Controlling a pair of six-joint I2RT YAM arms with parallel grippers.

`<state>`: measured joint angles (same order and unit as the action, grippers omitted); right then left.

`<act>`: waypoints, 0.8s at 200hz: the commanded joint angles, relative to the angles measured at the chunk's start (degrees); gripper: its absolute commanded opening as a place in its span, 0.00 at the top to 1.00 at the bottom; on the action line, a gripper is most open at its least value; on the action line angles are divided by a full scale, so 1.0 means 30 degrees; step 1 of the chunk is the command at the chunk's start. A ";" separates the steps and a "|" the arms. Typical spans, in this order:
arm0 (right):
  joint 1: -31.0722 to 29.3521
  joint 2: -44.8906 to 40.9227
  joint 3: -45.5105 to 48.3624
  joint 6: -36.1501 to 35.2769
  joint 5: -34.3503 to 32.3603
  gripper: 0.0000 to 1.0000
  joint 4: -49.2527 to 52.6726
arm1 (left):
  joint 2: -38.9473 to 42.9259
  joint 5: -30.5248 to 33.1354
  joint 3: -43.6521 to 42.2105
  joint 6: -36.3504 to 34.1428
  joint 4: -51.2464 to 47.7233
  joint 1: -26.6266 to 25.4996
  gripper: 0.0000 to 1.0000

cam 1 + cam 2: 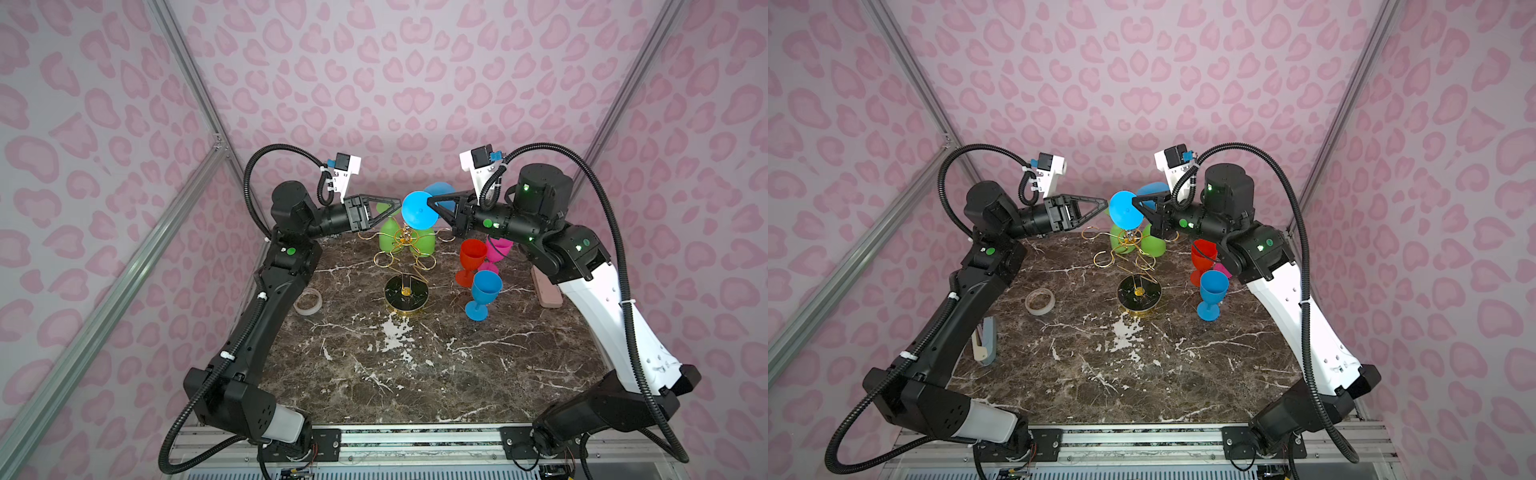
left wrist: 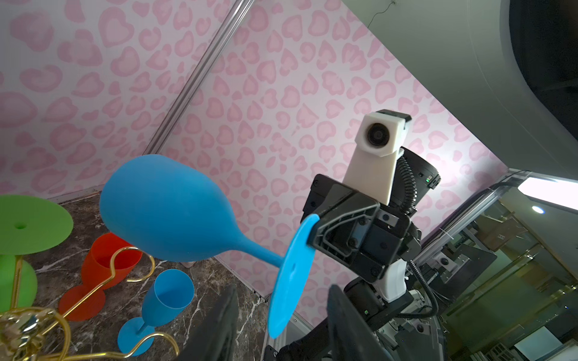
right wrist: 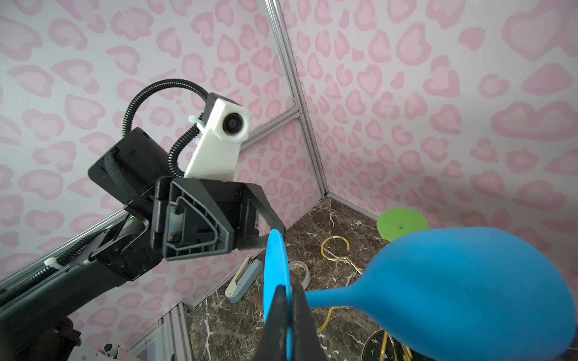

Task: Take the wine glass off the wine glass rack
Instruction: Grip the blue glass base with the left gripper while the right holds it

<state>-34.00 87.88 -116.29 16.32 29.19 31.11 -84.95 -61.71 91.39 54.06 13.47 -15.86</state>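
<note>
The blue wine glass (image 1: 419, 210) (image 1: 1125, 210) lies on its side in the air above the wine glass rack (image 1: 406, 294) (image 1: 1139, 293), a gold wire stand on a round black base. My right gripper (image 1: 430, 203) (image 3: 289, 289) is shut on the rim of the glass's flat foot. The bowl (image 2: 162, 209) (image 3: 469, 290) points toward the back wall, and the stem touches no wire arm. My left gripper (image 1: 397, 205) (image 2: 283, 290) is open, its jaws on either side of the foot's opposite rim without touching it. Two green glasses (image 1: 390, 235) hang on the rack.
A red glass (image 1: 471, 257), a pink glass (image 1: 498, 249) and a blue goblet (image 1: 484, 293) stand upright to the right of the rack. A pink case (image 1: 546, 291) lies under the right arm. A tape roll (image 1: 308, 301) and a stapler (image 1: 986, 340) lie to the left.
</note>
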 commanded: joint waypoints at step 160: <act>-0.0005 0.1911 -0.0686 0.0479 0.0673 1.00 -0.2227 | -0.0831 -0.1504 0.0899 0.0674 0.1412 -0.0179 0.82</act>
<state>-33.98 92.90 -118.08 18.44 32.21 25.65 -87.05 -64.66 92.47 55.00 13.72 -16.34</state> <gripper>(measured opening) 0.049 0.215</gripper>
